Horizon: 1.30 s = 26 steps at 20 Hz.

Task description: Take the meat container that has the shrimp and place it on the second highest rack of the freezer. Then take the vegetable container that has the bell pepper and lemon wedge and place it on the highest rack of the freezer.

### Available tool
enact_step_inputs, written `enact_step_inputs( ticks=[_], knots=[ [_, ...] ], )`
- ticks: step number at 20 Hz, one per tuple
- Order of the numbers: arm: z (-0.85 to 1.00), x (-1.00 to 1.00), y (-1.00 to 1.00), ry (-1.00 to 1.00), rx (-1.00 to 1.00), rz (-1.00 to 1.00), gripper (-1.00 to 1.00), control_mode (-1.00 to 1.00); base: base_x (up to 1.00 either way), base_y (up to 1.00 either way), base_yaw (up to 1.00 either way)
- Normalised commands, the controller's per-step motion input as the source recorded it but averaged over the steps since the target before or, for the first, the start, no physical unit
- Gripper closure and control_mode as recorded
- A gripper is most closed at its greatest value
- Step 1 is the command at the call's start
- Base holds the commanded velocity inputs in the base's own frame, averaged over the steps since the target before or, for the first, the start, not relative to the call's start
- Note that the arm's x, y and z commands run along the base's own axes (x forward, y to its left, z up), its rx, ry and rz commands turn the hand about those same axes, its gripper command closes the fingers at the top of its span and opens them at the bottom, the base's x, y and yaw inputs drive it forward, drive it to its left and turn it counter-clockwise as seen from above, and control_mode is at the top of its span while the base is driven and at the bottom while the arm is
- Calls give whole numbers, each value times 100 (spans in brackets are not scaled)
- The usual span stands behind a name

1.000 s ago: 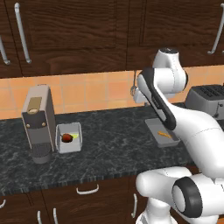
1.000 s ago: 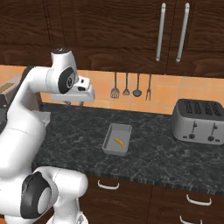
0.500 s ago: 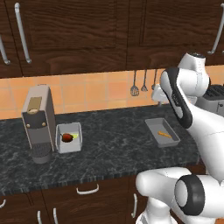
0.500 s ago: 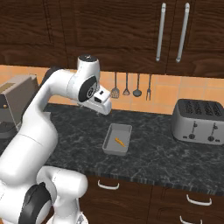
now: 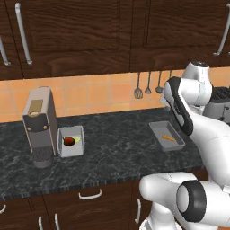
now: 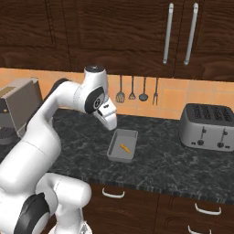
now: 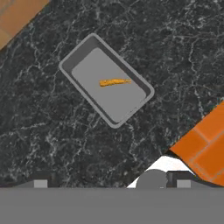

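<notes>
neither tray is moved yet: the shrimp tray point(image 7: 106, 79) sits on the counter point(image 7: 175, 52) below the gripper point(image 6: 109, 119), the pepper tray point(image 5: 70, 141) beside the coffee machine point(image 5: 39, 126). can't tell the gripper's opening.

The shrimp point(image 7: 114, 82) lies in its tray point(image 7: 83, 54) on the counter point(image 5: 117, 152), well right of the bell pepper point(image 5: 68, 141) tray point(image 5: 71, 152)

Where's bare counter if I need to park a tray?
Widest bare stretch: between the vegetable tray and the shrimp tray. More lies between the shrimp tray and the toaster. Crowded at the left, where the vegetable tray sits close beside the coffee machine.
</notes>
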Motion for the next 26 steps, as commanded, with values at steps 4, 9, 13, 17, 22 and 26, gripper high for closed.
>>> enact_step_inputs(
  ticks=[4,9,13,17,22,26],
  knots=[
    [-23,6,-25,9,2,-36,-100,-100,0,0,0],
    [-73,1,-26,10,3,-5,-100,-100,0,0,0],
    [-52,22,-13,13,5,-5,-100,-100,0,0,0],
    [-52,33,-15,4,5,-2,-100,-100,0,0,0],
    [-45,27,-28,0,3,0,-100,-100,0,0,0],
    [-51,20,-21,0,0,0,-100,-100,0,0,0]
  ],
)
